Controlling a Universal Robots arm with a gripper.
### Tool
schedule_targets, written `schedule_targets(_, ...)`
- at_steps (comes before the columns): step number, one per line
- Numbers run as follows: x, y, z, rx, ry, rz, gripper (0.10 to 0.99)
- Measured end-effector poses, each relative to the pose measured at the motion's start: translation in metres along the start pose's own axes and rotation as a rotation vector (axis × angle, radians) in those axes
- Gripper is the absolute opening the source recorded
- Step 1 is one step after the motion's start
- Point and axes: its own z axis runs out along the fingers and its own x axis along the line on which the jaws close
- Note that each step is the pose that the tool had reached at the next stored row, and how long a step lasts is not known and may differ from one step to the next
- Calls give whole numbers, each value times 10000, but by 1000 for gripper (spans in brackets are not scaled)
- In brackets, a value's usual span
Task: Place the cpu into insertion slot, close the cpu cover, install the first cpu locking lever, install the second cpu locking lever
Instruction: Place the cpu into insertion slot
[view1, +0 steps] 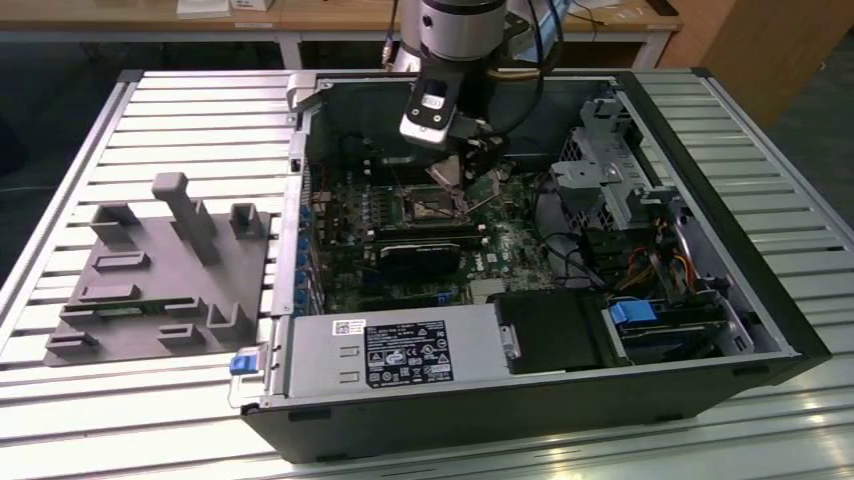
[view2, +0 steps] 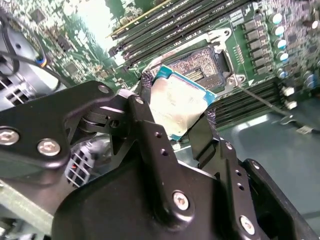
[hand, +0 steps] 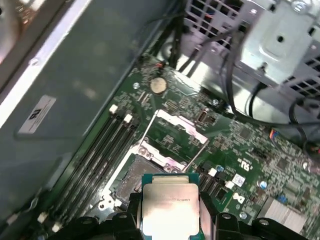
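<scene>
Cpu sits pinched between the jaws; seemingly just above the uncovered insertion slot.

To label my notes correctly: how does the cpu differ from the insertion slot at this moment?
The cpu has a pale silvery top; the insertion slot has a dark centre. The cpu is held in the gripper, off the motherboard; the insertion slot is part of it, uncovered and empty. Both are square.
</scene>
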Motion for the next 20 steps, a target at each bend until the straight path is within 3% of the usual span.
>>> schedule_targets(20,-1,-6,58,-34,-345,3624,541)
